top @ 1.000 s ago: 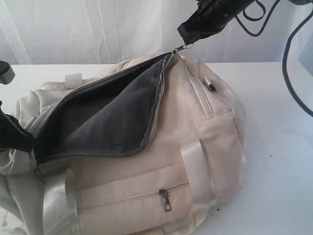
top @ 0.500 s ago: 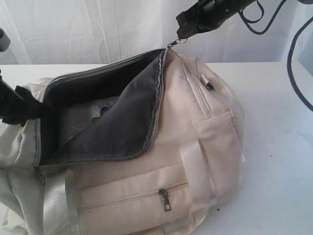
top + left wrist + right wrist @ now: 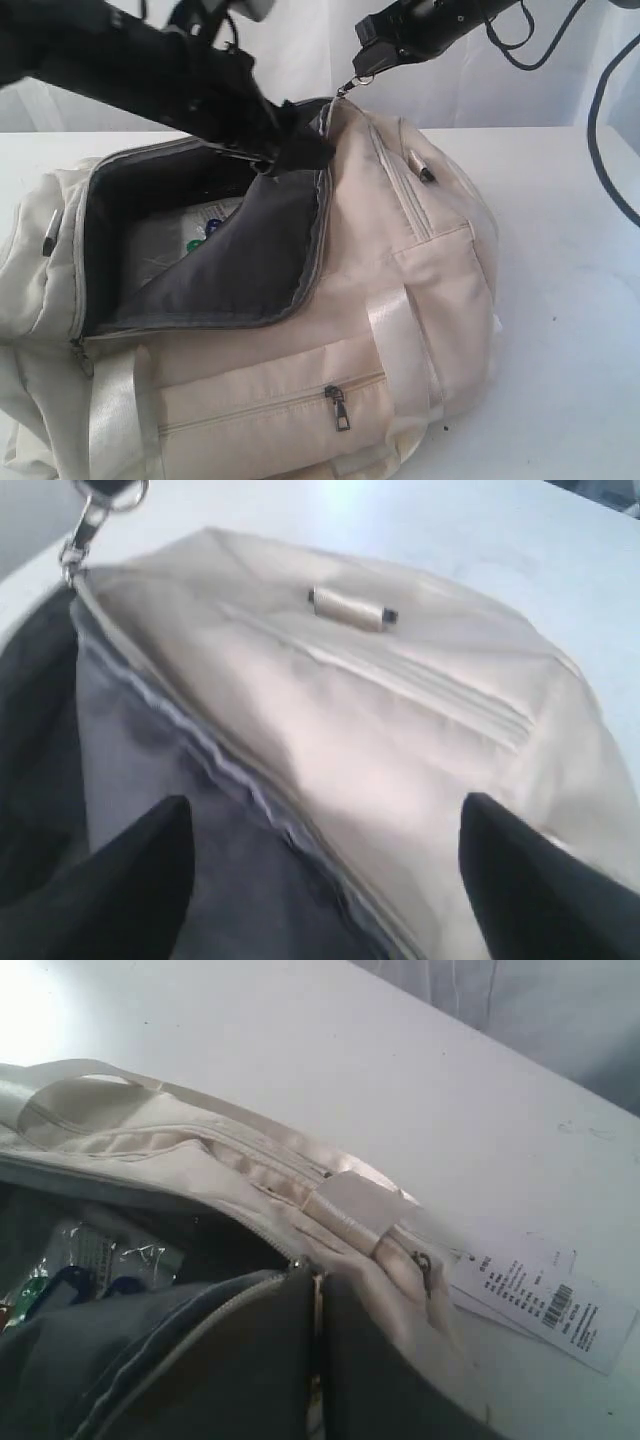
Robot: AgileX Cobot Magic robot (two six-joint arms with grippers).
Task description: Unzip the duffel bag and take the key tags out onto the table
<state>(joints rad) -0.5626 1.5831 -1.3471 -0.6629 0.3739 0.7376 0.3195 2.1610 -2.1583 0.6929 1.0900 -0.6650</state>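
Key tags (image 3: pixel 203 236), small blue and green plastic: inside cream fabric duffel bag (image 3: pixel 420 300), left end, on white surface (image 3: pixel 570 250) | right claw (image 3: pixel 368 62) pinched tight on metal zip pull (image 3: pixel 352 86), lifting mouth agape | left claw (image 3: pixel 325 805) spread wide, empty, over opening, likely to grip its edge

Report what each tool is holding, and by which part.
The right tool is shut on the zipper pull of the duffel bag, at the bag's raised end. The left tool is open over the bag's mouth, holding nothing.
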